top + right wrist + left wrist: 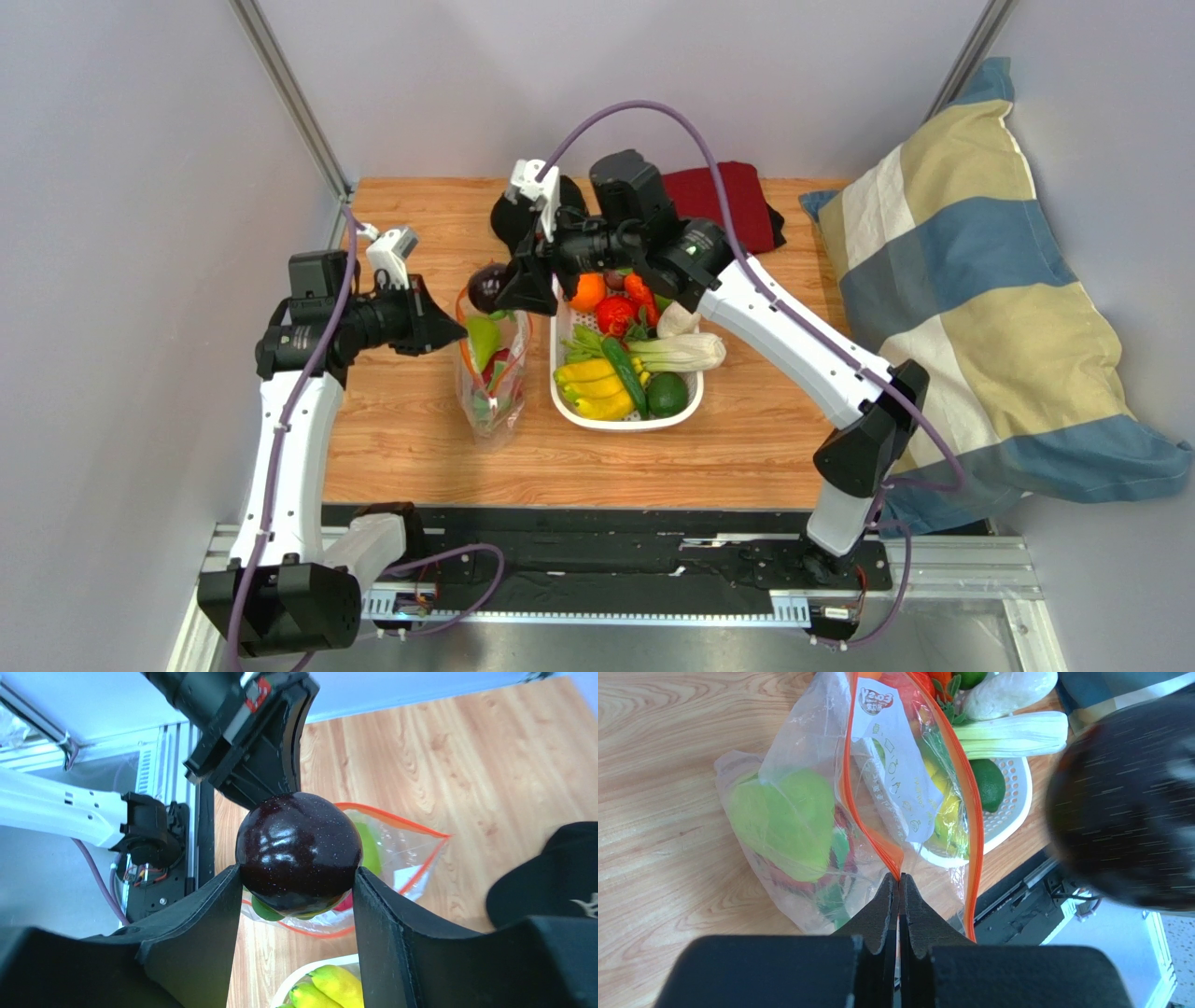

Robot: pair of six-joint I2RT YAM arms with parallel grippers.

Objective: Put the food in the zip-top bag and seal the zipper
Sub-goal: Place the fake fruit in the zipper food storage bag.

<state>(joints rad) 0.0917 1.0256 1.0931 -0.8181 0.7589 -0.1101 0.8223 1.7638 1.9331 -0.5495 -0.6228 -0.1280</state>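
Note:
The clear zip-top bag (494, 381) stands open on the table, left of the white basket (568, 408). My left gripper (900, 879) is shut on the bag's orange zipper strip (849, 777) and holds the mouth up. A green fruit (784, 822) and pink pieces lie inside the bag. My right gripper (298, 876) is shut on a small dark round fruit (298, 852) and holds it just above the bag's mouth (393, 836). In the top view the dark fruit (487, 287) hangs over the bag's far end.
The basket holds yellow bananas (596, 389), white-stemmed greens (683, 350), a round green fruit (668, 394) and orange and red pieces (603, 301). A black cap (522, 213) and a dark red cloth (730, 196) lie behind it. A striped pillow (982, 308) lies at the right.

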